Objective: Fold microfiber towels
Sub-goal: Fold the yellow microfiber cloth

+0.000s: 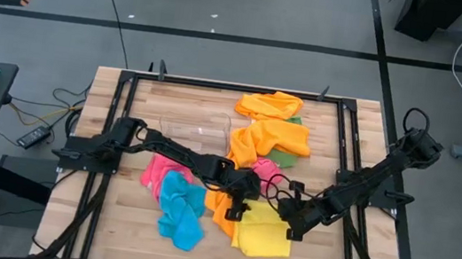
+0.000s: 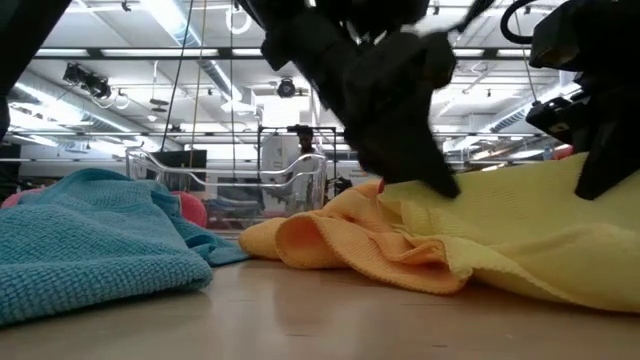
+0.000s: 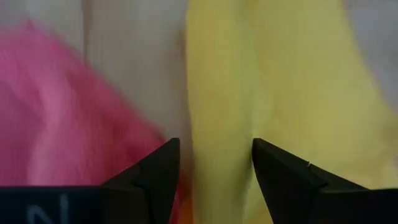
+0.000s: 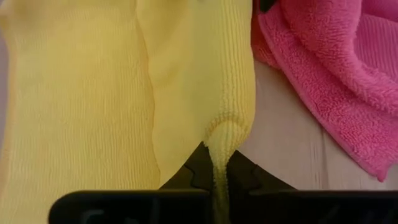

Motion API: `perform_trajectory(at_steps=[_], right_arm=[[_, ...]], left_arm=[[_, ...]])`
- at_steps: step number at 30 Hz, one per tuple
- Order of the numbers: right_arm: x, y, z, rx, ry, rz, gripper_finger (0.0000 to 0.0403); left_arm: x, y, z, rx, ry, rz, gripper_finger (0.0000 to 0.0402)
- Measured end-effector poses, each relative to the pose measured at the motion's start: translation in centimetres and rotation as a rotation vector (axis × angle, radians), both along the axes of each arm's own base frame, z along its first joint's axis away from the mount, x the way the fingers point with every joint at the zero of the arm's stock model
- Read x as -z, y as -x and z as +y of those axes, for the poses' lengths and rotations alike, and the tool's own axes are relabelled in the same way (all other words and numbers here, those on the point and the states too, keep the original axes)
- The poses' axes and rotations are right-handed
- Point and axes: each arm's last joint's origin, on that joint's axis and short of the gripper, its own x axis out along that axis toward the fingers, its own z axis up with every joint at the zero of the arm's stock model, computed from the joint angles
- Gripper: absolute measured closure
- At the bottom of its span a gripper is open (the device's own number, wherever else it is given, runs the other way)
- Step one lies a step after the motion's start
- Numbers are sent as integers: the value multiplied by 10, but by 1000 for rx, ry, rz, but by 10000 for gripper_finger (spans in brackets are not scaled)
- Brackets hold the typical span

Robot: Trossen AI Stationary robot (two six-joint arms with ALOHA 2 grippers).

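From above I see the clear bin (image 1: 195,130) standing empty-looking behind the blue and pink towels, though its walls are hard to make out, with the blue towel (image 1: 180,210) to the yellow towel's left and both arms stretched low over the yellow one. In the low view the left gripper (image 2: 400,110) hovers at the yellow towel's raised left edge and hides little of it. My left wrist view shows its fingers (image 3: 152,177) spread apart over yellow cloth beside the pink towel (image 3: 62,124), holding nothing, while the right wrist view shows the right gripper (image 4: 219,174) pinched closed on a fold of the yellow towel.
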Motion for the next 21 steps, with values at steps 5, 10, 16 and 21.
perform_trajectory(at_steps=[5,10,16,21], right_arm=[[-2,-1,1,-7,-3,-4,385],[-2,-1,1,-11,-11,2,385],[-2,-1,2,-12,-29,11,385],[-1,0,2,-23,-42,33,385]], left_arm=[[4,5,2,-3,-8,73,228],[6,8,2,11,-23,107,276],[5,8,2,32,-41,103,355],[-9,2,1,57,-56,79,386]])
